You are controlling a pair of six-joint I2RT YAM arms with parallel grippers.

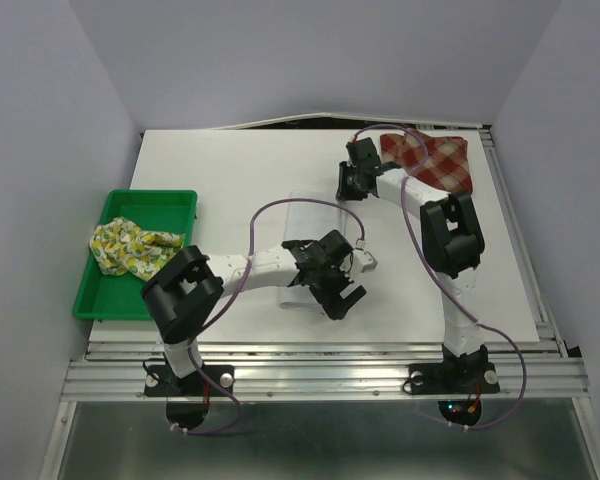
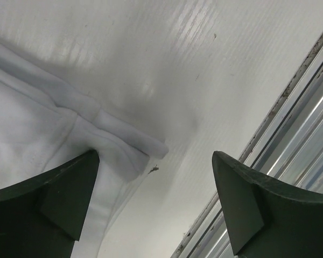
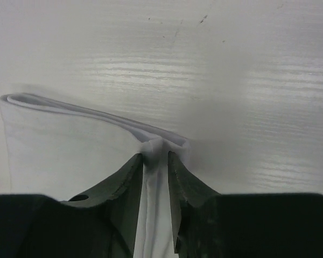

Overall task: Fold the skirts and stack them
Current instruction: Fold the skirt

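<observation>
Left tool (image 2: 155,161) gapes open, right tool (image 3: 155,155) is slightly open at the folded white skirt (image 3: 70,150); we reckon fruit-print skirt (image 1: 128,247) awaits folding.

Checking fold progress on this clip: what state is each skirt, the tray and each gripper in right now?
plain white cloth skirt: folded double, one edge between parted fingers.
red-and-cream plaid cloth skirt: lying alone, folded, not stacked.
green plastic tray: holding one skirt.
white cloth skirt with yellow-green fruit print: crumpled in the tray.
left gripper: open, empty.
right gripper: slightly open at the white skirt's fold.
</observation>
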